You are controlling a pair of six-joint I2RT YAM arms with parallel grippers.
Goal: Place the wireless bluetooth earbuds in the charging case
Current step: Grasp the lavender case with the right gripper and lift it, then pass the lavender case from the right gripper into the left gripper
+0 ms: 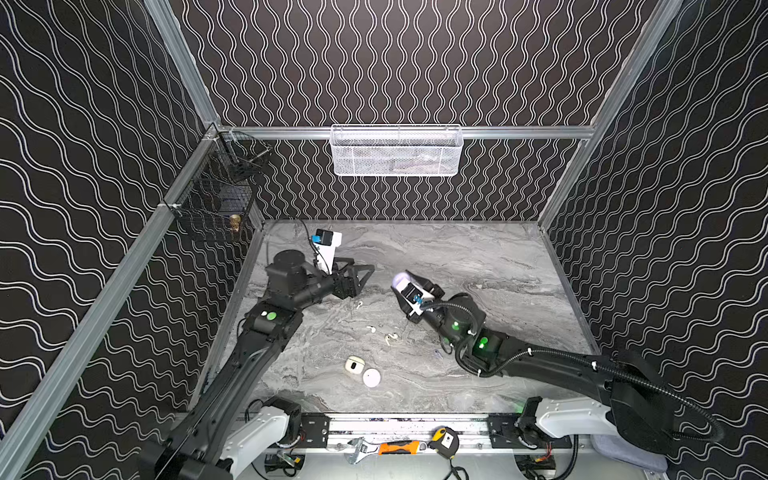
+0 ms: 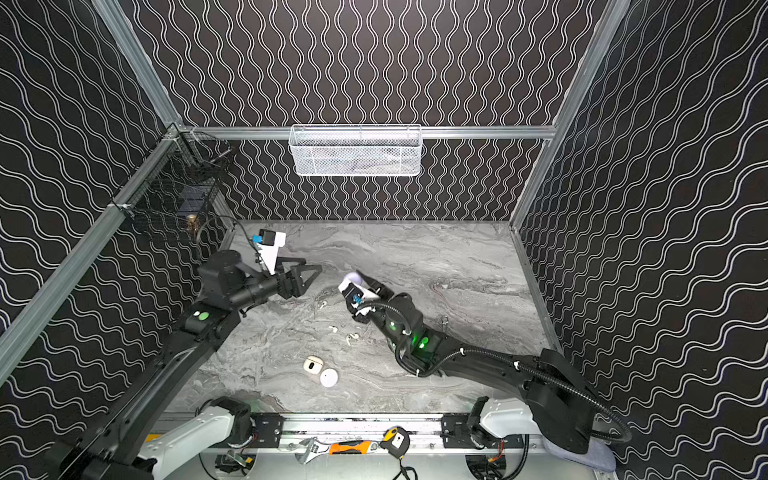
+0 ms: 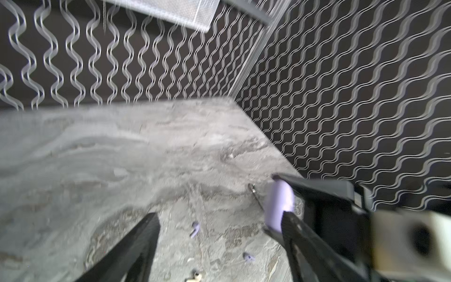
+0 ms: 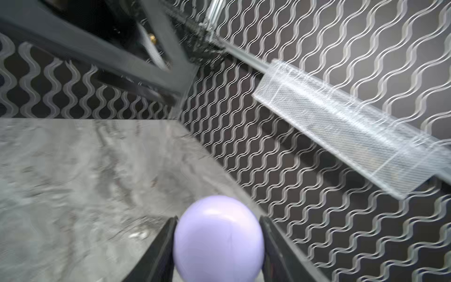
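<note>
Two grippers: the left gripper (image 1: 361, 270) hangs empty with its jaws wide, over the table (image 1: 478, 257) between its centre and left edge. The right gripper (image 4: 218, 217) is clamped on the lavender charging case (image 4: 218, 240).
Case: held clear of the table near its centre, close to the left jaws but apart from them. The lid looks closed.
Earbuds: a lavender earbud (image 3: 195, 229) lies on the table below the grippers, with a second lavender earbud (image 3: 249, 256) nearby. The white earbuds (image 1: 371, 329) lie near the table's middle.
Step, as I judge it: opening the lid with the free gripper while the other steadies the case.
Doing it well: grip only the case body, off the lid seam. Bring one left finger to the lid lip and pry gently.
Risk: the smooth, rounded shell may slip from the pads.
</note>
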